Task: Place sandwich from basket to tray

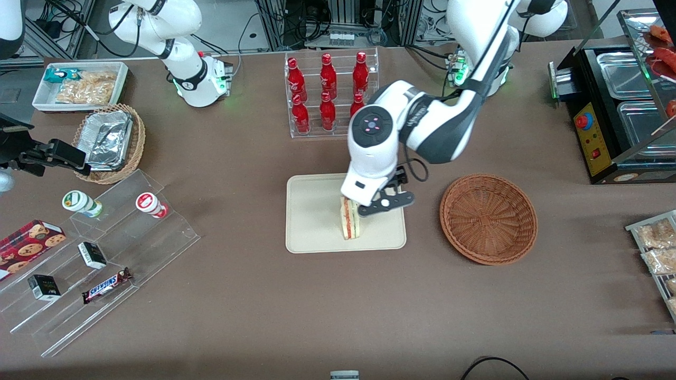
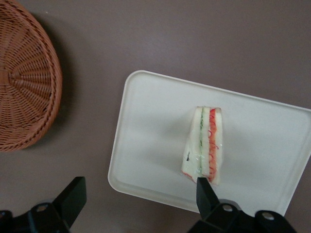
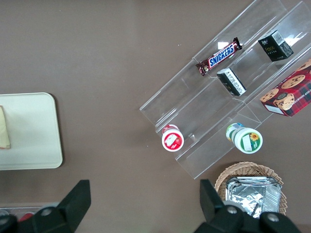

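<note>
Matt smooth plastic tray (image 2: 155, 126), rough woven wicker basket (image 2: 24, 82), glossy clear-wrapped sandwich (image 2: 204, 145), matt black gripper (image 2: 141, 199) above.

The table (image 1: 237, 306) is covered edge to edge in matt brown material under even overhead light, with soft shadows. The reference point is the clear rack of red bottles (image 1: 330, 95).

- Farther from the front camera than the rack: grey floor, metal framing and loose cabling (image 1: 338, 24).
- Toward the parked arm's end from the rack: a white bin of snack packets (image 1: 79, 84), a tan wicker basket of foil containers (image 1: 109, 142) and, nearer the camera, a stepped clear display shelf (image 1: 105, 264).
- Toward the working arm's end from the rack: a black counter unit with steel pans (image 1: 607, 116).
</note>
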`<move>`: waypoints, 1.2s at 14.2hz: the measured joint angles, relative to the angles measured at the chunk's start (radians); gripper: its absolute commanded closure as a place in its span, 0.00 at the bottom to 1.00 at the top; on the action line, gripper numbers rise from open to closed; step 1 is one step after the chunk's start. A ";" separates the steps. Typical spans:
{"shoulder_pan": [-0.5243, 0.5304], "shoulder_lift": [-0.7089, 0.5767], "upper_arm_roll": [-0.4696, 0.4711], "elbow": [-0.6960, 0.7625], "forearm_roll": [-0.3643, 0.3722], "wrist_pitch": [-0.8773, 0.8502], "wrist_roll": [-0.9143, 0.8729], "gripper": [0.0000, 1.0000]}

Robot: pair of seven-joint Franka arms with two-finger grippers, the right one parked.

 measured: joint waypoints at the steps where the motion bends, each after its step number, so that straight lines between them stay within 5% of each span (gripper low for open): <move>1: 0.032 -0.011 0.001 -0.010 0.000 -0.012 0.001 0.00; 13: 0.369 -0.331 -0.010 -0.316 -0.011 -0.081 0.505 0.00; 17: 0.697 -0.417 -0.249 -0.348 -0.053 -0.152 0.755 0.00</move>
